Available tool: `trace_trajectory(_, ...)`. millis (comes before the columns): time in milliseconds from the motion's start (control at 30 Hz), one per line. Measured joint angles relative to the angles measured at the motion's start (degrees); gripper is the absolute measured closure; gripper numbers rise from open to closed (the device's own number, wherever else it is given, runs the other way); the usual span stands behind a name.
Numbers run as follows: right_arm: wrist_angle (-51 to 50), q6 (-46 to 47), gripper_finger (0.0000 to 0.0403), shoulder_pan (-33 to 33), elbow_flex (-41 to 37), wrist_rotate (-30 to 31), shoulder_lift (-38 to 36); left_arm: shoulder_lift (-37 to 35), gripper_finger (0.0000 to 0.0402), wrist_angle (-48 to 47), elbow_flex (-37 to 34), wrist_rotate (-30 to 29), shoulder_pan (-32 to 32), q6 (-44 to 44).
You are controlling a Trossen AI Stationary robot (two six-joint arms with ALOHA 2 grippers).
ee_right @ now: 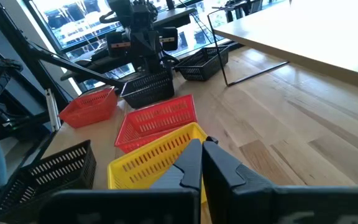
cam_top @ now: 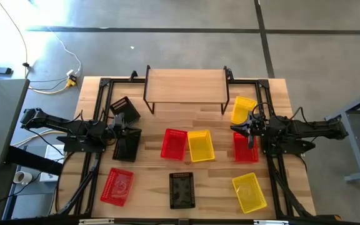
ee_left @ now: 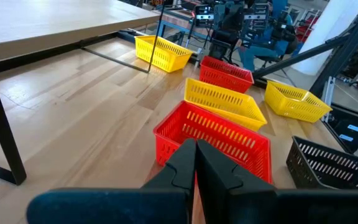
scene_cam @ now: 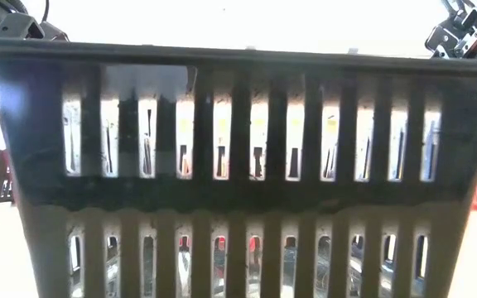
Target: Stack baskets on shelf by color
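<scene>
At the far left, the left gripper (cam_top: 119, 131) is held low over a black basket (cam_top: 127, 145), its fingers (ee_left: 185, 163) pressed together on nothing. A second black basket (cam_top: 125, 109) lies tilted just beyond, near the shelf's left legs. A red basket (cam_top: 117, 186) is seen at the near left edge. The shelf (cam_top: 186, 84) stands at the far middle, its top bare, so no stacking has been done on it. In front of it a red basket (cam_top: 174, 143) and a yellow basket (cam_top: 200, 145) sit side by side, touching, with the third black basket (cam_top: 182, 189) nearer, blocking the low view. On the right, a yellow basket (cam_top: 243, 109) lies beside the shelf's right legs, and the right gripper (cam_top: 247, 129) is held above a red basket (cam_top: 245, 149), fingers (ee_right: 194, 163) closed and empty. Another yellow basket (cam_top: 250, 191) rests near right. Each arm seems parked over its own side's baskets, probably for a first pick.
</scene>
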Motion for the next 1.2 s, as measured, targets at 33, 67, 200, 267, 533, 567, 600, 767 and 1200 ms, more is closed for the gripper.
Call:
trace_trajectory(33,0.0,0.0,0.0402,0.0,0.0,0.0,0.0,0.0,0.0398,0.0,0.0,0.0,0.0,0.0)
trace_trajectory(67,0.0,0.0,0.0402,0.0,0.0,0.0,0.0,0.0,0.0398,0.0,0.0,0.0,0.0,0.0)
trace_trajectory(200,0.0,0.0,0.0402,0.0,0.0,0.0,0.0,0.0,0.0398,0.0,0.0,0.0,0.0,0.0)
trace_trajectory(267,0.0,0.0,0.0402,0.0,0.0,0.0,0.0,0.0,0.0398,0.0,0.0,0.0,0.0,0.0)
trace_trajectory(533,0.0,0.0,0.0402,0.0,0.0,0.0,0.0,0.0,0.0398,0.0,0.0,0.2,0.0,0.0)
trace_trajectory(567,0.0,0.0,0.0402,0.0,0.0,0.0,0.0,0.0,0.0398,0.0,0.0,0.2,0.0,0.0)
trace_trajectory(600,0.0,0.0,0.0402,0.0,0.0,0.0,0.0,0.0,0.0398,0.0,0.0,0.2,0.0,0.0)
trace_trajectory(767,0.0,0.0,0.0402,0.0,0.0,0.0,0.0,0.0,0.0398,0.0,0.0,0.2,0.0,0.0)
trace_trajectory(1200,0.0,0.0,0.0402,0.0,0.0,0.0,0.0,0.0,0.0398,0.0,0.0,0.2,0.0,-14.8)
